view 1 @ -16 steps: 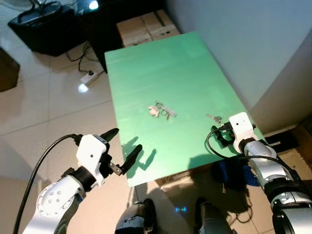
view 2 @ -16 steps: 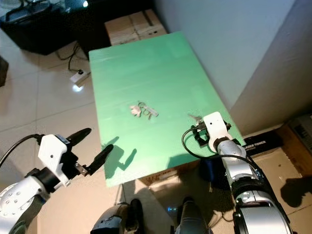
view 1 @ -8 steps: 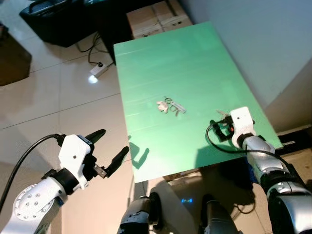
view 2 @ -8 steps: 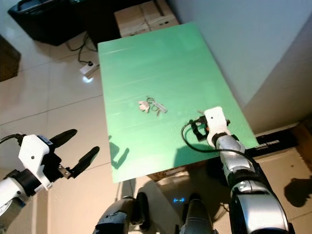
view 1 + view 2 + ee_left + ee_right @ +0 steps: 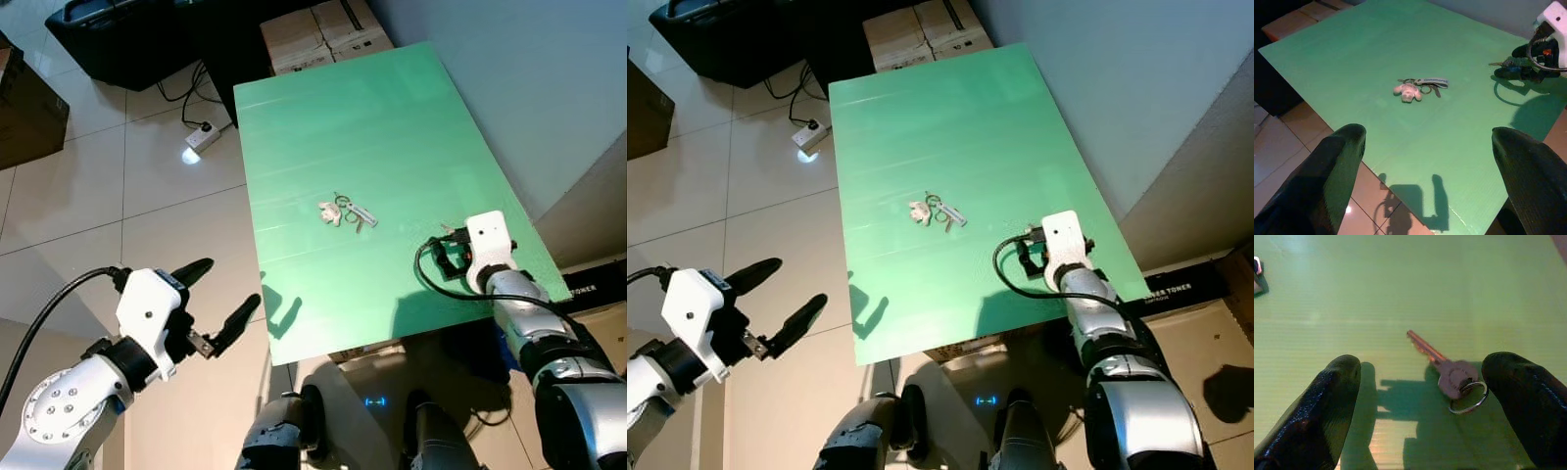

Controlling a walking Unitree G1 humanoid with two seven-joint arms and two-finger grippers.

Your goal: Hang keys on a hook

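Observation:
A bunch of keys (image 5: pixel 346 211) with a small pale figure and a strap lies in the middle of the green table (image 5: pixel 333 117). A single key on a ring (image 5: pixel 1451 375) lies near the table's right edge. My right gripper (image 5: pixel 1422 364) is open low over it, one finger on each side and neither touching it. From the head view the right gripper (image 5: pixel 447 251) sits at that right edge. My left gripper (image 5: pixel 225 286) is open over the tiled floor, just off the table's near left corner, holding nothing.
Cardboard boxes (image 5: pixel 325 29) stand beyond the table's far end. On the floor to the left are a white power strip (image 5: pixel 203 142) with cables, a black case (image 5: pixel 108 34) and a brown box (image 5: pixel 29 98). A wall runs along the right. My feet (image 5: pixel 294 441) stand below the near edge.
The head view has shifted, so the table sits further right in the picture. My left gripper has drawn a little away from the table's near left corner. The right gripper stays at the single key.

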